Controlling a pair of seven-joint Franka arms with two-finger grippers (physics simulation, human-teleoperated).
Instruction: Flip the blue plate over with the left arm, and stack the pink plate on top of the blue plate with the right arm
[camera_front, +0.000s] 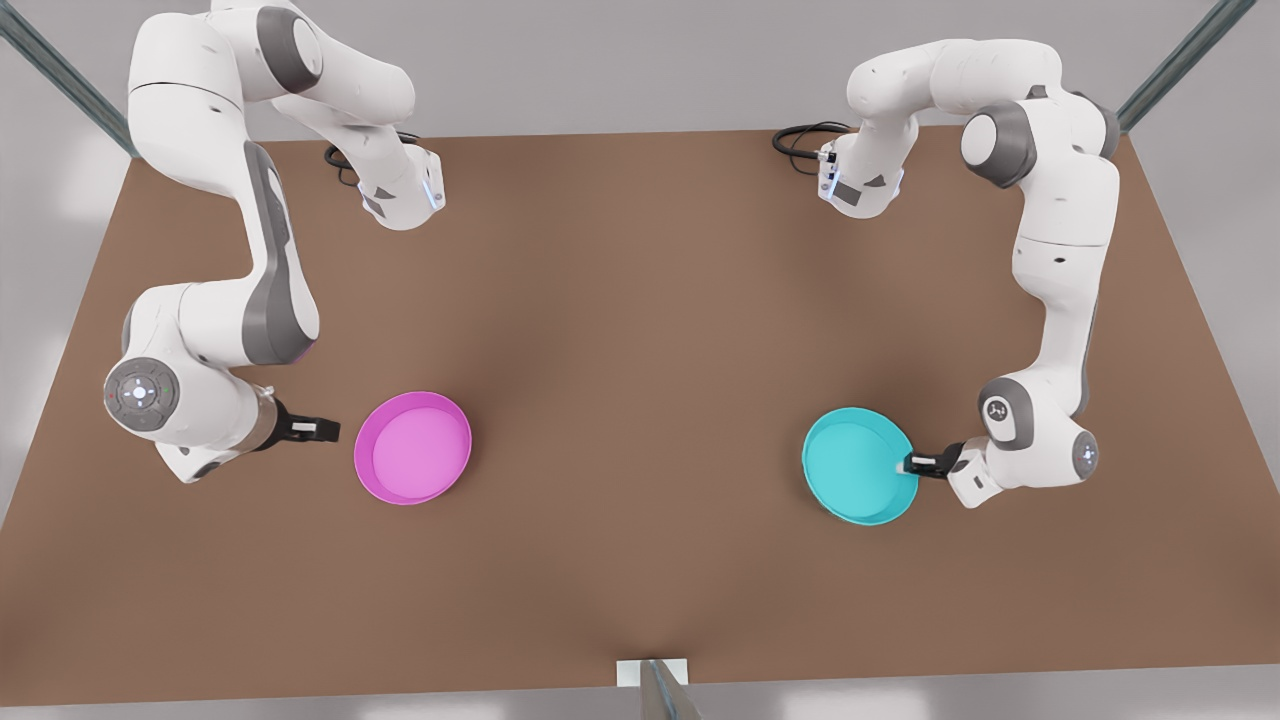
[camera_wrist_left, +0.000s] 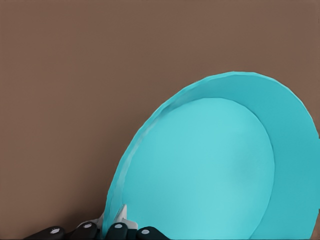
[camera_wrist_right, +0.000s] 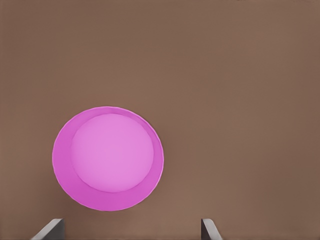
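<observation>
The brown counter (camera_front: 640, 330) has wide bare room between the two dishes. At the front view's right, the left arm reaches in low and level; the left gripper (camera_front: 918, 463) has its fingers closed on the blue plate's (camera_front: 858, 478) near rim, the plate hollow-side up and slightly tilted. At the front view's left, the right gripper (camera_front: 322, 430) hangs just beside the pink plate (camera_front: 413, 447), fingers (camera_wrist_right: 49, 231) spread wide, holding nothing; that plate lies flat, hollow up.
</observation>
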